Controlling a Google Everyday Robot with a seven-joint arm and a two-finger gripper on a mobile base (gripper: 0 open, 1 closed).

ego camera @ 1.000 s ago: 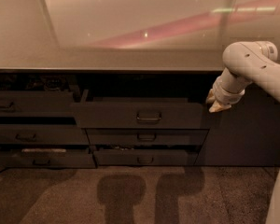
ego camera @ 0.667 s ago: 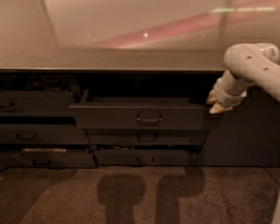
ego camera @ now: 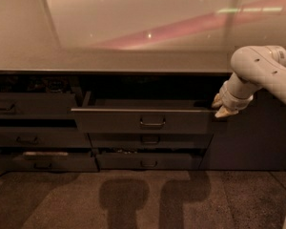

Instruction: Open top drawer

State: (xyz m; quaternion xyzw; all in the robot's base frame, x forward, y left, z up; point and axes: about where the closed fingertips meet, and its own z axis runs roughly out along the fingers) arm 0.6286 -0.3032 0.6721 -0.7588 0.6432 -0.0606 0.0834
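The top drawer [ego camera: 143, 120] is a wide dark grey drawer with a small centred loop handle [ego camera: 152, 123]. It stands pulled out from the cabinet under the counter, in the middle of the camera view. Its inside is dark and mostly hidden. My gripper [ego camera: 222, 107] hangs from the white arm at the drawer's upper right corner, right beside the front's right end.
A pale counter top [ego camera: 133, 27] runs above the drawers. Narrower drawers [ego camera: 33, 104] stack at the left, one lower left drawer [ego camera: 45, 160] ajar. Two shallower drawers [ego camera: 150, 140] sit below the top drawer. A plain dark panel [ego camera: 250, 137] is at the right. Brown carpet [ego camera: 143, 199] lies below.
The top drawer has come out a little further. The gripper has stayed at the drawer's right end and moved slightly with it.
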